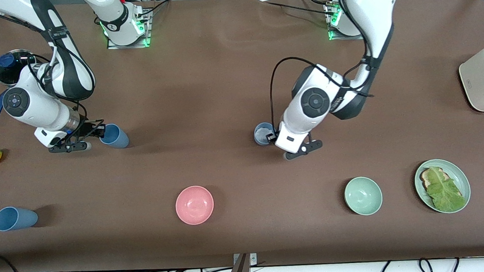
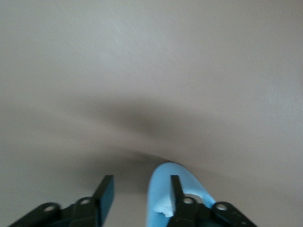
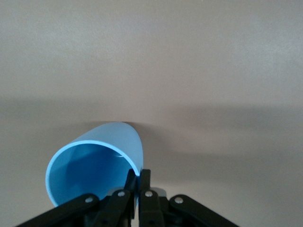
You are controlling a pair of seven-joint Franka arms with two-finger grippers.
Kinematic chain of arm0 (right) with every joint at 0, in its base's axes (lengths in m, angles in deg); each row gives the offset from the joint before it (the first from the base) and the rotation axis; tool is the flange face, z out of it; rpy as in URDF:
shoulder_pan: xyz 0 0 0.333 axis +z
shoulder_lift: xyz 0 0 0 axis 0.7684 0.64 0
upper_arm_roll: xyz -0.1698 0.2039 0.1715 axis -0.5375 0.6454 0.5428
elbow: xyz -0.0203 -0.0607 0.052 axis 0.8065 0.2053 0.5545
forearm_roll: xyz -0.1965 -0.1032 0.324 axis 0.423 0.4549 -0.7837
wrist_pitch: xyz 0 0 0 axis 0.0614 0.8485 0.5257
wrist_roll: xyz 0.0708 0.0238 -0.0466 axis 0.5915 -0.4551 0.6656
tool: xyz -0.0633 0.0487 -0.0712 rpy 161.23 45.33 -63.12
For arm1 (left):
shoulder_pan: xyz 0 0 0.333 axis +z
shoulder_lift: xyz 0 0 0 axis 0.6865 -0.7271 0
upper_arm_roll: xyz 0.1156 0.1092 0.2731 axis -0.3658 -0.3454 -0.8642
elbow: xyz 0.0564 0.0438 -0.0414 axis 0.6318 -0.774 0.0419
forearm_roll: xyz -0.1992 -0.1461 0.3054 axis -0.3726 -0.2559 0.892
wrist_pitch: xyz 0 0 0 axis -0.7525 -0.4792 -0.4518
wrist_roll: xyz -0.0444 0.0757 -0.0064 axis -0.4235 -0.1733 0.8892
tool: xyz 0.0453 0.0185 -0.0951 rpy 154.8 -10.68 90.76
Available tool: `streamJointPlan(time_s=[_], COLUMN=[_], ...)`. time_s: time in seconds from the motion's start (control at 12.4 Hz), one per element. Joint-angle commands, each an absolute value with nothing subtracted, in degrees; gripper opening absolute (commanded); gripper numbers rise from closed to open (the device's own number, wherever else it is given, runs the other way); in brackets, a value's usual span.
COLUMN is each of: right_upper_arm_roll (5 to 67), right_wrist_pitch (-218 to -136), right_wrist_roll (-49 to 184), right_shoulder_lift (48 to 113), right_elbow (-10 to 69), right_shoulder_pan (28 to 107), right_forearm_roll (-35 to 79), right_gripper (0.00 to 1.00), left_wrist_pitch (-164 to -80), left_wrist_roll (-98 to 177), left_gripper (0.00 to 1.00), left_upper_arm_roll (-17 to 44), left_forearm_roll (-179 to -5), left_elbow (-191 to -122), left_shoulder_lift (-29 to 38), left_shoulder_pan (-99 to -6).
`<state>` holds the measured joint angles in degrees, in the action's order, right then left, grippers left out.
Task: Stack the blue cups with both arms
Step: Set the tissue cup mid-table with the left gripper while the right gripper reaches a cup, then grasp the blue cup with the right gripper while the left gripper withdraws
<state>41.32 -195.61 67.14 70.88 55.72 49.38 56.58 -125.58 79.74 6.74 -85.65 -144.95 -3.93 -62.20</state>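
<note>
With rims between fingers, blue cups (image 1: 114, 136) (image 1: 263, 133).

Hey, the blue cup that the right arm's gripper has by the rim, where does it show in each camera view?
Front view: the blue cup is toward the right arm's end of the table, at the right gripper.
Right wrist view: the cup has its mouth facing the camera, its rim pinched by the right gripper.
Left wrist view: not in it; that is another cup.
Shared landmark: the brown tabletop.
</note>
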Motion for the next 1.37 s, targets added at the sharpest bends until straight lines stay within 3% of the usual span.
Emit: streamJointPlan(time_s=[0.0, 0.24, 0.56, 0.81, 1.29], right_upper_arm_roll=[41.8, 41.8, 41.9, 41.8, 41.8], right_wrist_pitch=[-184.5, -173.0, -169.0, -162.8, -166.2], right_wrist_roll=[67.4, 62.8, 44.8, 30.0, 1.1], right_shoulder_lift=[71.0, 73.3, 76.4, 81.4, 88.0], right_elbow=[46.4, 34.2, 24.8, 12.8, 2.0], right_shoulder_pan=[49.6, 53.8, 65.2, 73.1, 88.9], right_forearm_roll=[55.5, 55.4, 55.4, 49.3, 48.6], right_gripper=[0.0, 0.0, 0.0, 0.0, 0.0], left_wrist_pitch=[-111.0, -106.3, -105.0, -102.2, -92.7], left_wrist_roll=[69.9, 60.3, 46.7, 45.7, 40.6], left_gripper=[1.0, 1.0, 1.0, 1.0, 1.0], left_upper_arm_roll=[7.0, 7.0, 6.6, 6.7, 6.8], left_forearm_roll=[-84.5, -84.3, -82.5, -76.9, -76.6], left_elbow=[-136.8, -134.2, -134.1, -134.0, -129.4], left_shoulder_lift=[-2.6, -2.4, -2.4, -1.2, 0.0], left_shoulder_pan=[-55.5, -46.5, -36.9, -33.5, -31.1])
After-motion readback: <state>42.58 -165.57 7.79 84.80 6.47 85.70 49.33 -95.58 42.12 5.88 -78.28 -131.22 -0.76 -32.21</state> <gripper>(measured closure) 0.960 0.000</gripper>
